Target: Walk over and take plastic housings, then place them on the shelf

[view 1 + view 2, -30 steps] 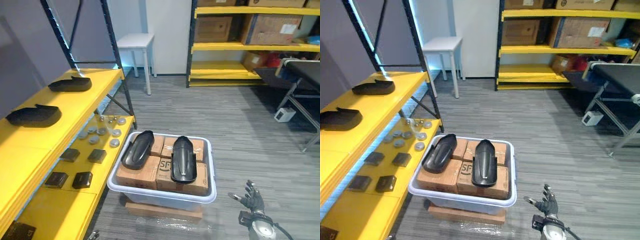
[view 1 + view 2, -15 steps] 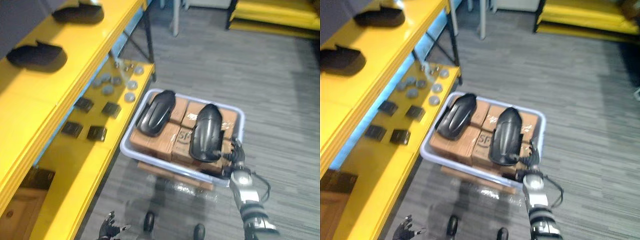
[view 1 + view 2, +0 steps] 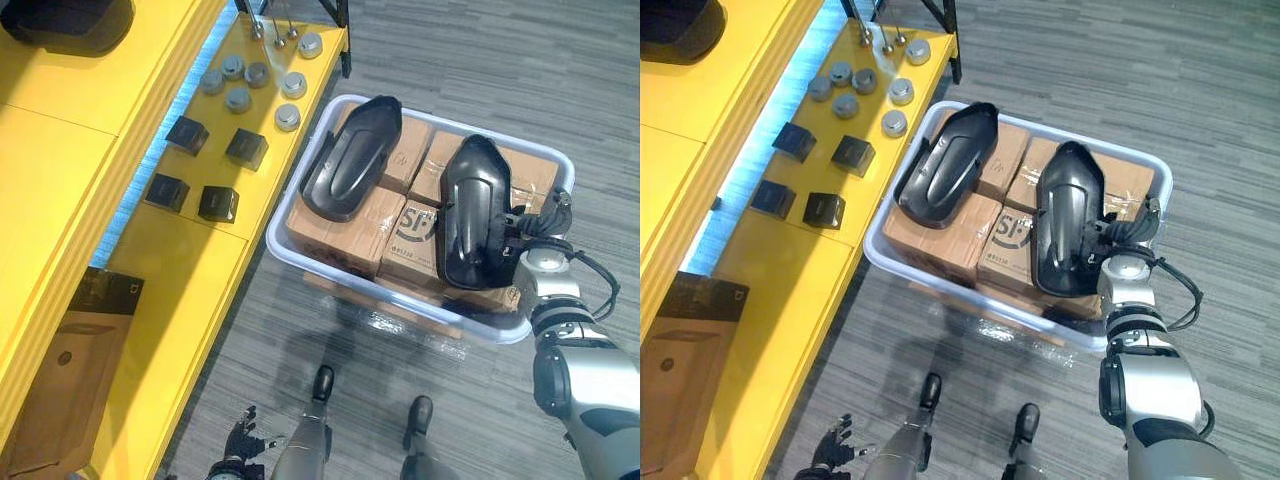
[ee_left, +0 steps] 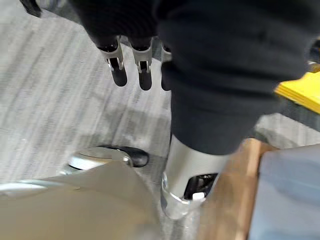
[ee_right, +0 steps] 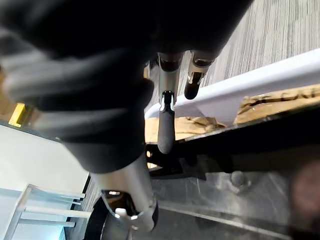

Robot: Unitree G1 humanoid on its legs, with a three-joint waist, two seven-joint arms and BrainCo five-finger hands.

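Two black plastic housings lie on cardboard boxes inside a pale tub (image 3: 400, 300) on the floor. The left housing (image 3: 350, 160) lies untouched. The right housing (image 3: 472, 210) has my right hand (image 3: 535, 232) at its right edge, over the tub's right rim, with straight fingers (image 5: 166, 120) reaching toward it. The right wrist view shows the housing (image 5: 240, 155) as a dark band just past those fingers. My left hand (image 3: 238, 452) hangs low over the floor, its fingers (image 4: 118, 72) straight and holding nothing. Another housing (image 3: 70, 20) rests on the yellow shelf's upper level.
The yellow shelf (image 3: 60, 150) runs along the left. Its lower level carries small black blocks (image 3: 218, 203), silver round parts (image 3: 240, 98) and a flat cardboard box (image 3: 70, 370). A cardboard box (image 3: 400, 318) sits under the tub. Grey striped floor lies around it.
The camera has come closer and tilted down onto the tub. My right hand has moved down from beside the tub to the right housing's edge. The left hand stays low.
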